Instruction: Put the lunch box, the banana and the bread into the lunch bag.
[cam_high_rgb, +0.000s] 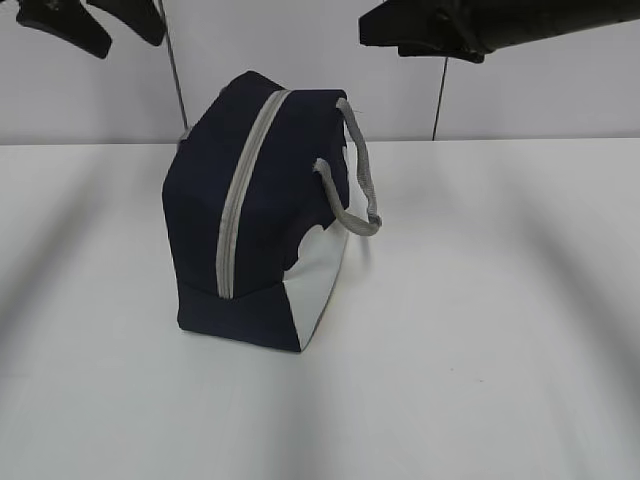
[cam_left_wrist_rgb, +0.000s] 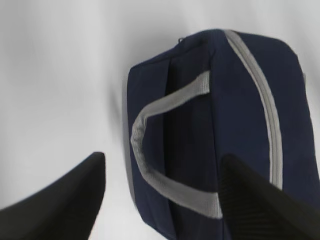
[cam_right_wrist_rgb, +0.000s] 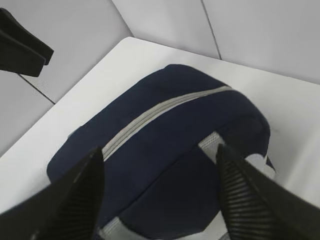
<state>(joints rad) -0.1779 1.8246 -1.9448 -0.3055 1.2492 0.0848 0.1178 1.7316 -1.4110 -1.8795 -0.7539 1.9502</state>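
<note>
Both pincers hung spread and empty above the bag: the left gripper (cam_left_wrist_rgb: 160, 200) showed its two fingers wide apart with nothing between them, and the right gripper (cam_right_wrist_rgb: 159, 195) likewise. Below and between them sat the lunch bag (cam_high_rgb: 265, 215) on the white table (cam_high_rgb: 500, 350), free of either pincer, its grey zipper (cam_high_rgb: 240, 195) run shut along the whole top seam. Its handles (cam_high_rgb: 362, 180) drooped loose, one on each side. No lunch box, banana or bread lay anywhere in sight beneath or beside the pincers; whether they sat inside the closed bag could not be told. Judged from that, the packing looked finished, with nothing visibly left.
</note>
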